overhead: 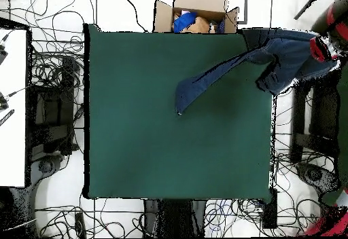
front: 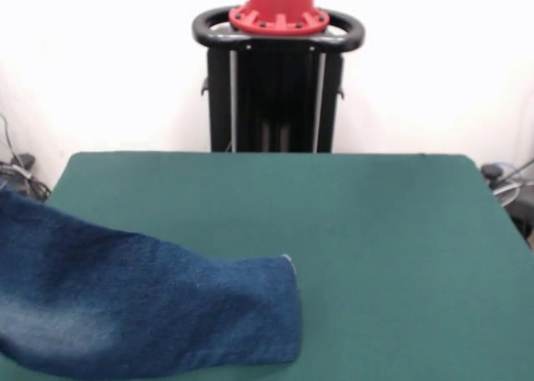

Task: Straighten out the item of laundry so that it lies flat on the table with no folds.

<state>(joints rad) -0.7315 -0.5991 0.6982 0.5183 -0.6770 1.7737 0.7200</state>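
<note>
Overhead view: jeans [overhead: 272, 53] stretched slantwise, one leg lying on the green table [overhead: 149, 148] with its hem toward the middle, the second leg crumpled at the table's right edge, waist end well past that edge and off the cloth. Red and black gripper [overhead: 319, 46] at the waist end, against the denim; jaws closed, pinching it. Cardboard box [overhead: 204, 0] just beyond the top edge, cables [overhead: 54, 73] strewn on the floor. Front view: same leg across the near left corner, hem pointing right, whitish faded patch low on the left; black pedestal [front: 278, 89] behind the far side.
</note>
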